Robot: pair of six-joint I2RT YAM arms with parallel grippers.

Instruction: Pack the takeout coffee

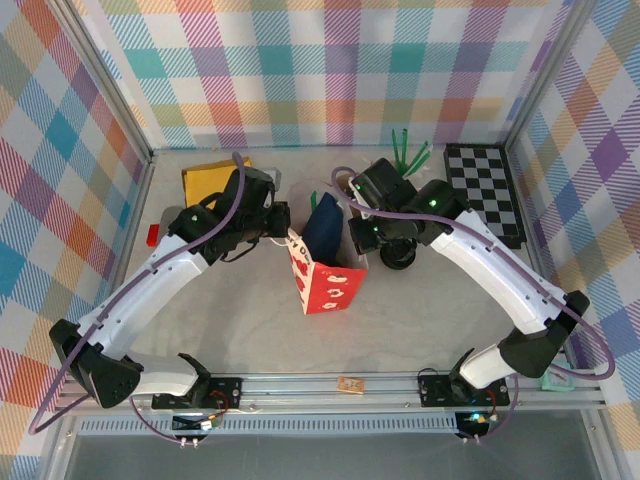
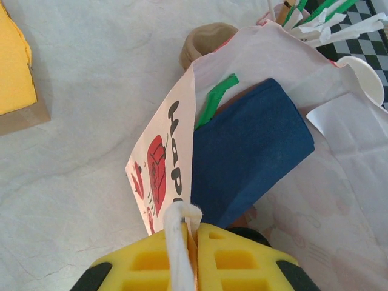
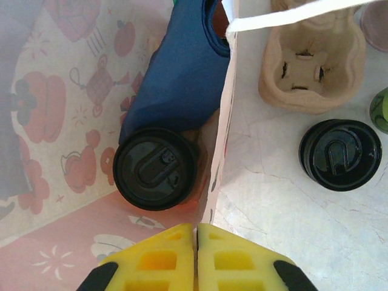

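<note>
The takeout coffee [image 3: 156,168] stands inside the red-and-white paper bag [image 1: 330,285]. Its round black lid faces up, and it touches a dark blue pouch [image 3: 176,79] that leans in the bag. My right gripper [image 3: 196,227] is shut on the top edge of the bag's right wall [image 3: 221,151], just above the cup. On the bag's left side, my left gripper [image 2: 195,227] is shut on the white cord handle [image 2: 179,242] and the paper rim. In the top view both grippers, left [image 1: 283,232] and right [image 1: 358,245], flank the bag mouth.
Just right of the bag lie a loose black lid [image 3: 339,154] and a brown cardboard cup carrier [image 3: 300,66]. Green stirrers [image 1: 410,155] and a checkered mat [image 1: 485,190] are at the back right. A yellow pad [image 1: 212,180] lies at the back left.
</note>
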